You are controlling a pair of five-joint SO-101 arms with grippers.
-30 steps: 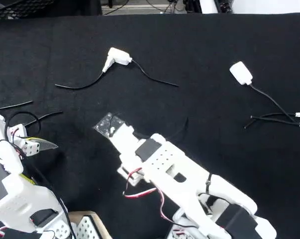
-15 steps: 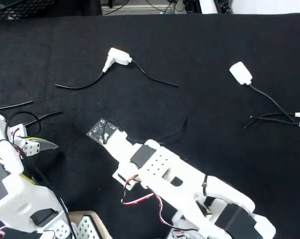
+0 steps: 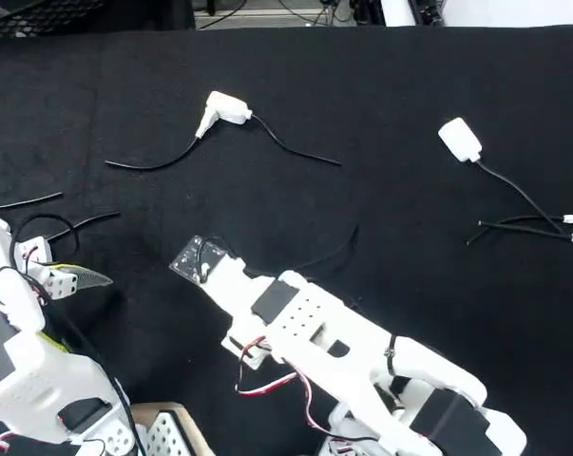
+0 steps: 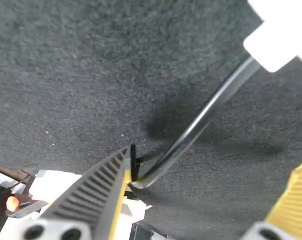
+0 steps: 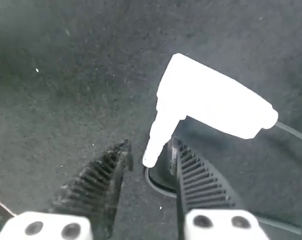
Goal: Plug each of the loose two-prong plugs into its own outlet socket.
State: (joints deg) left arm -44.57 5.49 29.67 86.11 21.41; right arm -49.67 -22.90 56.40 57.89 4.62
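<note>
Two arms sit low over the black counter. The right one stretches flat and diagonally toward its middle, its pincer narrowly parted around the stem of a white plug, with the stem against one finger and a gap at the other. The left arm is folded up at the near left corner, its pincer spread wide over a dark cord and gripping nothing. Farther off, well apart, lie a white angled connector and a white rounded connector.

White arm shells, black servo blocks, red wires; ribbed dark fingers, screw holes.
</note>
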